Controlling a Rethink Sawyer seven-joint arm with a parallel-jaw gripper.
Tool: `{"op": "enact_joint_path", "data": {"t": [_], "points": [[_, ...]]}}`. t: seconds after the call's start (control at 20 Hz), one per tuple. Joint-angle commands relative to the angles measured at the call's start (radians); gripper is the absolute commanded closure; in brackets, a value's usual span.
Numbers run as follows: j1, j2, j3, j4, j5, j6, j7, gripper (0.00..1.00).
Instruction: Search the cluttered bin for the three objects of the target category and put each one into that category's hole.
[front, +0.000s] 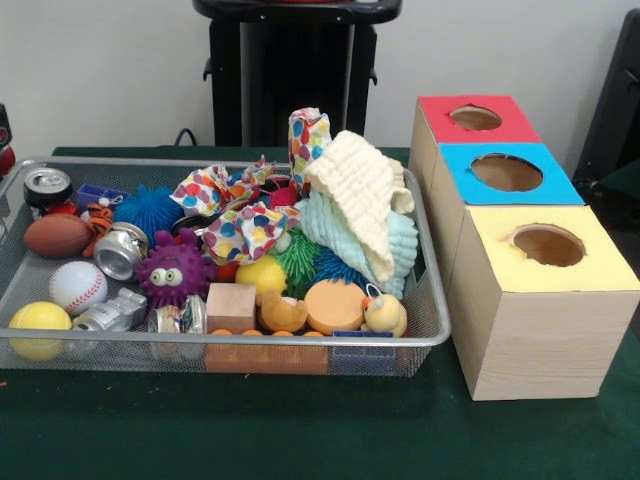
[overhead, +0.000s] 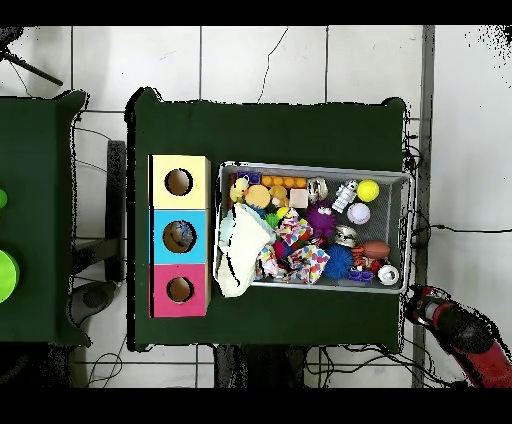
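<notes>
Green table (front: 300, 440) carries wire bin (front: 430, 335) beside wooden boxes (front: 540, 330).

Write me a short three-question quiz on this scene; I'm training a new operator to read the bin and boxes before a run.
1. True or false: the baseball lies inside the wire mesh bin.
2. Which box stands nearest the front camera? A) red-topped box B) blue-topped box C) yellow-topped box
3. Fill in: the cream cloth is draped over a pale ___ cloth.

Key
1. True.
2. C: the yellow-topped box is nearest, then the blue-topped box, and the red-topped box is farthest.
3. Green: the pale green cloth shows beneath it.
</notes>
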Motion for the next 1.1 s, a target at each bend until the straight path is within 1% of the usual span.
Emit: {"op": "enact_joint_path", "data": {"t": [0.05,0.35,0.5,0.65,0.9,1.1], "points": [[-0.020,0.089,0.128,-0.121,-0.052,-0.044,-0.153,0.00],[-0.056,0.150,0.180,-0.205,-0.069,-0.017,-0.215,0.00],[-0.085,0.194,0.232,-0.266,-0.084,0.010,-0.273,0.00],[-0.102,0.220,0.266,-0.301,-0.092,0.031,-0.297,0.00],[-0.126,0.243,0.305,-0.316,-0.107,0.050,-0.308,0.00],[-0.131,0.237,0.312,-0.292,-0.109,0.038,-0.267,0.00]]}}
